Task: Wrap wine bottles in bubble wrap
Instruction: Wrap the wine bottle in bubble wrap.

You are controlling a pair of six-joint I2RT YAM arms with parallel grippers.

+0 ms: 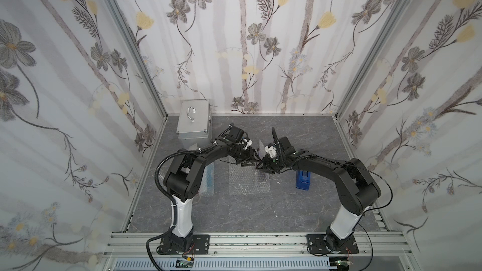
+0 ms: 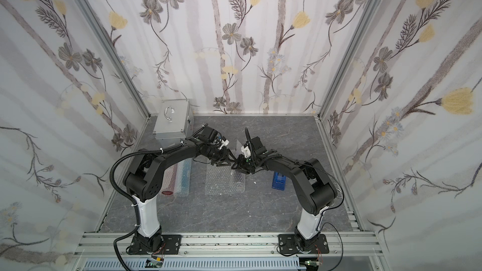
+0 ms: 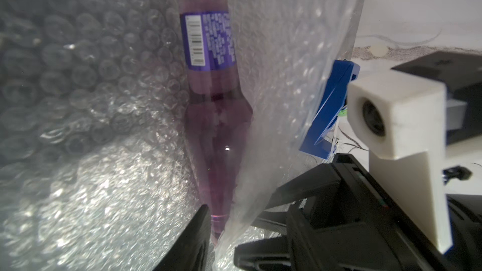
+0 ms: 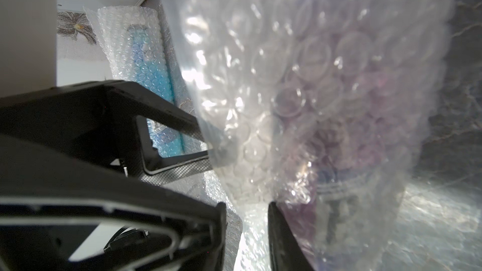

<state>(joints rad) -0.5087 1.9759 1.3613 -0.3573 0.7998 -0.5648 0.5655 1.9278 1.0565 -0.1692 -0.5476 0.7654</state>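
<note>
First, the boxes. One silver case (image 1: 194, 118) sits in the far left corner of the table (image 1: 260, 212). Its lid is shut, with a shiny handle (image 1: 191, 113) on top, so what is inside cannot be seen.

Next, the rolls. Two rolls of bubble wrap lie side by side near the left arm. One has the blue bottle (image 4: 146, 61) inside it. The one beside it has the red bottle (image 2: 177, 175) inside. The left arm hides part of that roll in both top views.

The purple bottle (image 3: 216, 126) lies on its side on a flat sheet of bubble wrap (image 1: 247, 182) in the middle of the table, right under the two grippers. It has a dark cap and a purple label. One side of the sheet stands up like a wall next to the bottle.

The right gripper (image 4: 246, 209) has a finger on each side of that wall and pinches it. The left gripper (image 1: 251, 162) is close by, with one finger next to the bottom of the purple bottle. I cannot tell if its fingers are apart or together.

One blue tape dispenser (image 1: 303, 178) stands to the right of the sheet, near the right arm.

That makes three bottles, two rolls, one flat sheet, one case and one tape dispenser.
</note>
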